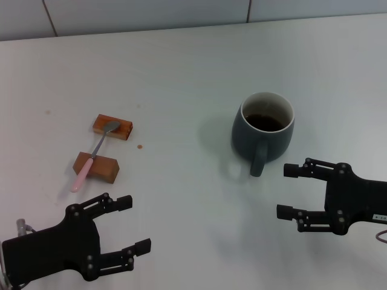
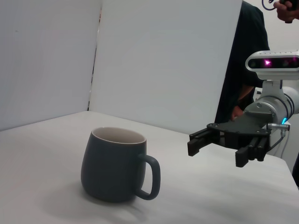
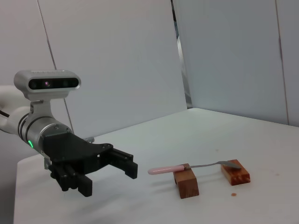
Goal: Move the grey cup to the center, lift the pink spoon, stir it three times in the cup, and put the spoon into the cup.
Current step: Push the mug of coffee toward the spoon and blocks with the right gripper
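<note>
The grey cup (image 1: 263,129) stands upright on the white table, right of the middle, with dark liquid inside and its handle toward me. It also shows in the left wrist view (image 2: 117,164). My right gripper (image 1: 289,191) is open and empty, just near-right of the cup's handle; it shows in the left wrist view (image 2: 219,149). The pink spoon (image 1: 94,154) lies across two brown wooden blocks at the left, also in the right wrist view (image 3: 191,167). My left gripper (image 1: 134,225) is open and empty, nearer me than the spoon; it shows in the right wrist view (image 3: 110,173).
Two wooden blocks (image 1: 113,127) (image 1: 97,167) carry the spoon. A small brown speck (image 1: 138,147) lies on the table beside them. The table's far edge meets a wall (image 1: 181,12).
</note>
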